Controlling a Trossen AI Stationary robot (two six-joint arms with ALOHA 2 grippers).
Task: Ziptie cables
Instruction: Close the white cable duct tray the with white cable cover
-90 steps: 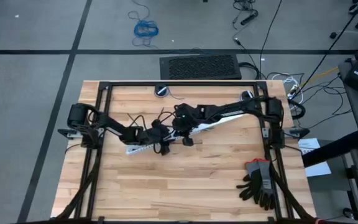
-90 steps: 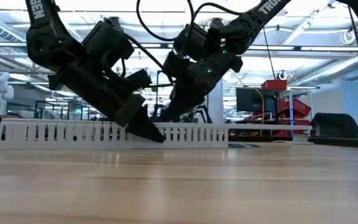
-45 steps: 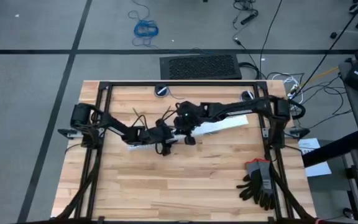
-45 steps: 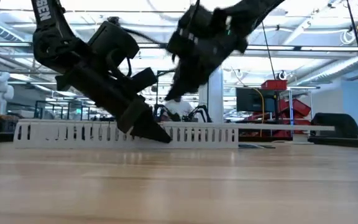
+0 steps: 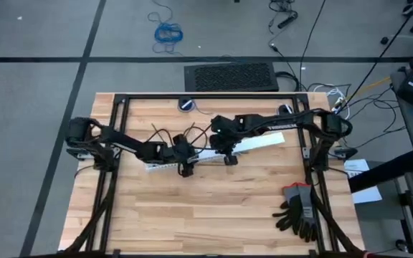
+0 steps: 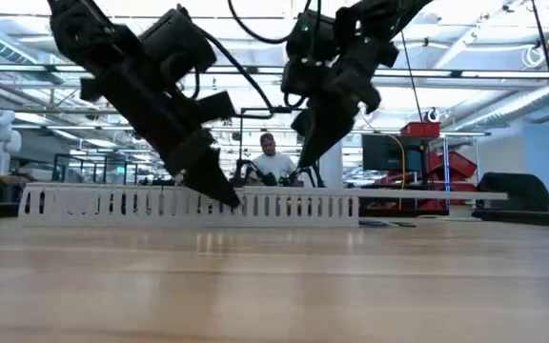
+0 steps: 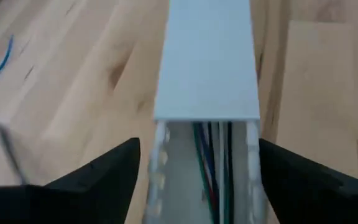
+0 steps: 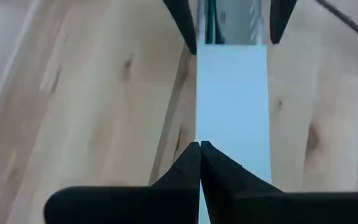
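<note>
The left gripper (image 7: 194, 180) has its fingers (image 7: 98, 177) spread wide, one on each side of the white slotted duct (image 7: 205, 93), with nothing clamped between them. Between those fingers the duct's open trough shows the cables (image 7: 211, 165): thin blue, green and grey wires running lengthwise inside it, under the edge of the flat white cover (image 7: 207, 62) that caps the stretch beyond. In the low view this gripper's tip (image 6: 219, 191) comes down at a slant to the duct's slotted wall (image 6: 112, 203).

The right gripper (image 8: 200, 163) has its fingers (image 8: 185, 171) pressed tip to tip, holding nothing, poised over the white cover (image 8: 232, 106) near one long edge; I cannot tell whether they touch it. Seen from above, the right gripper (image 5: 228, 152) and the left gripper (image 5: 185, 163) face each other along the duct (image 5: 264, 142), which lies aslant across the middle of the wooden bench (image 5: 214, 208). A pair of dark work gloves (image 5: 298, 212) lies near the bench's right front corner. Beyond the bench, a person (image 6: 270, 162) shows in the room.
</note>
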